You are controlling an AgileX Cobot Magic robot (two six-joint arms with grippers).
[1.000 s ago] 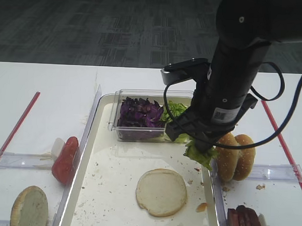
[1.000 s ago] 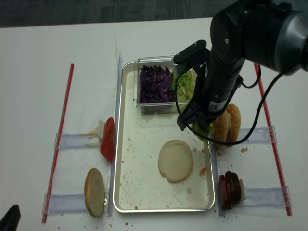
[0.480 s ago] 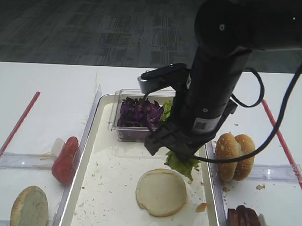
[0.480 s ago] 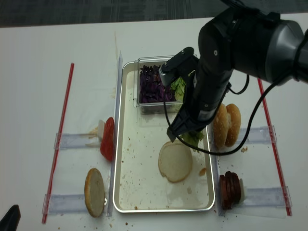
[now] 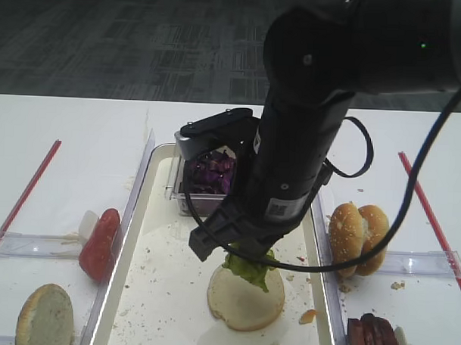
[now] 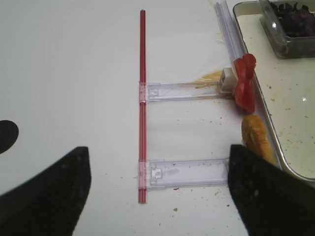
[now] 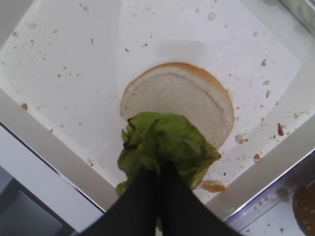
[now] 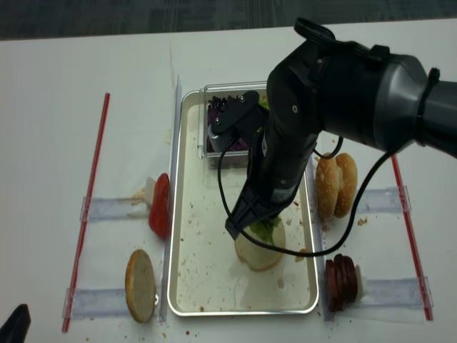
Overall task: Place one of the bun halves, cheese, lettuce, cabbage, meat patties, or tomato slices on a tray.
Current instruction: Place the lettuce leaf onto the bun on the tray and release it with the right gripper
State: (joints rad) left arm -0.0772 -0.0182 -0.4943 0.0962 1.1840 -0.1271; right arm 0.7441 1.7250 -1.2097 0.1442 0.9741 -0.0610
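Note:
My right gripper (image 7: 160, 173) is shut on a clump of green lettuce (image 7: 167, 142). The lettuce (image 5: 248, 268) hangs just over the cut face of a bun half (image 5: 245, 303) lying on the cream tray (image 5: 158, 291); whether they touch I cannot tell. Purple cabbage (image 5: 208, 172) sits in a clear box at the tray's far end. Off the tray are two bun halves (image 8: 335, 184) and meat patties (image 8: 341, 280) on the right. A tomato slice (image 8: 159, 206) and another bun half (image 8: 141, 284) stand on the left. My left gripper (image 6: 158, 150) is open over bare table, holding nothing.
Red straws (image 6: 142, 98) and clear plastic holders (image 6: 187, 172) lie on the white table on both sides of the tray. Crumbs dot the tray floor (image 7: 74, 59). The right arm's dark body (image 8: 328, 93) covers the tray's far right part.
The right gripper has carried the lettuce from the tray's right edge beside the buns, leftward and toward the front, to above the bun half on the tray.

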